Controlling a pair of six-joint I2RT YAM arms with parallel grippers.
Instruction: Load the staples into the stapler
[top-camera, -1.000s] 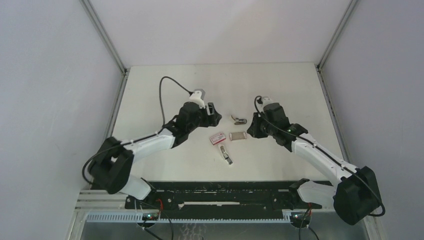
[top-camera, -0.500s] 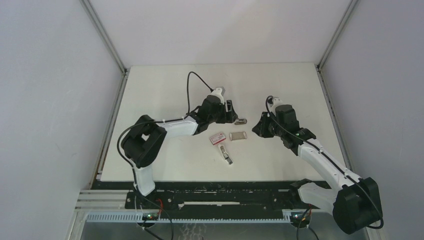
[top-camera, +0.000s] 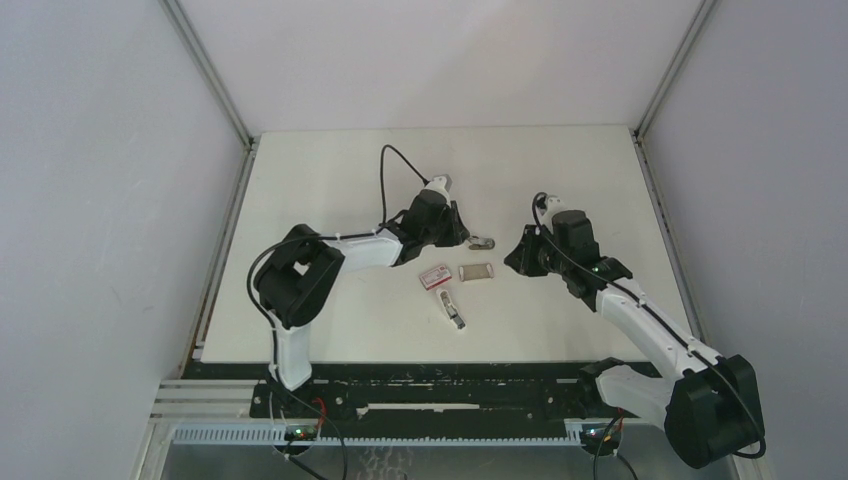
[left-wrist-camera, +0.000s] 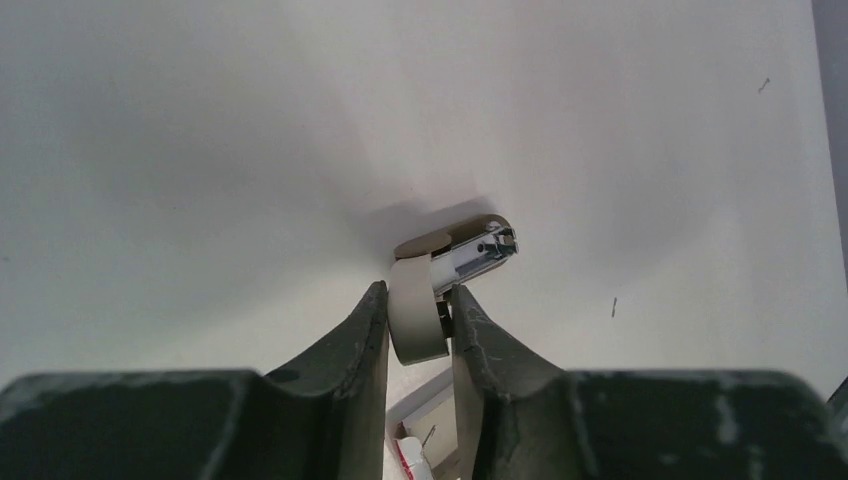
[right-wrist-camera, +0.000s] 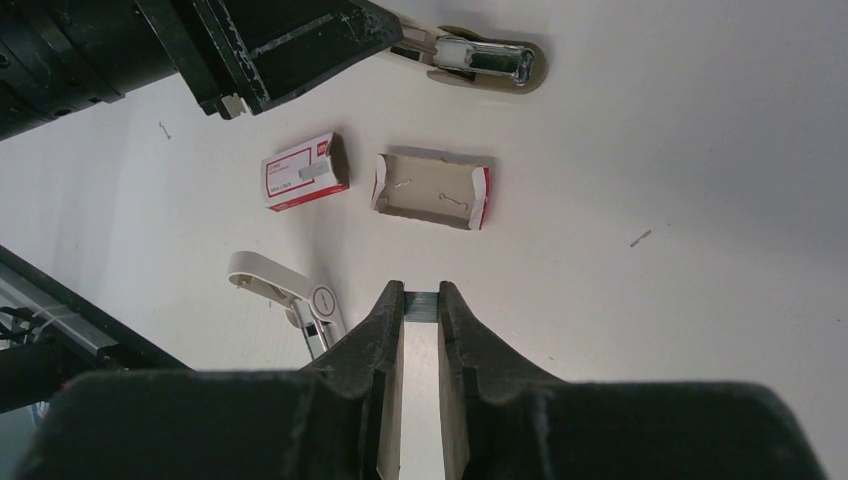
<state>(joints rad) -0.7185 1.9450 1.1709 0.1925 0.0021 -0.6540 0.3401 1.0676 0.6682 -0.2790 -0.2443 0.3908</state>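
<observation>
Your left gripper (left-wrist-camera: 418, 300) is closed down narrow on the stapler (left-wrist-camera: 465, 250), with its two fingers pinching the raised beige lid from either side. The stapler stands open. The lid tips up between the fingers, while the white-and-metal channel lies on the table (top-camera: 330, 180) and points away from the wrist.

Take the red-and-white box (top-camera: 433, 276) as your mark. In the top view the stapler sits beyond the box and a little to its right, apart from it.

Your right gripper (right-wrist-camera: 421, 290) is almost closed and holds the staples (right-wrist-camera: 421, 305), a short grey strip clamped between the fingers just behind their tips. It hangs to the right of the box, past the open cardboard tray (right-wrist-camera: 432, 190) that lies just beside the box on that side. You cannot tell from these views how high the staples are above the table. Two loose staples lie inside the tray.

On the near side of the box, slightly to its right and apart from it, lies a white hinged tool (right-wrist-camera: 318, 300) with a metal end. Neither of your grippers touches it.
</observation>
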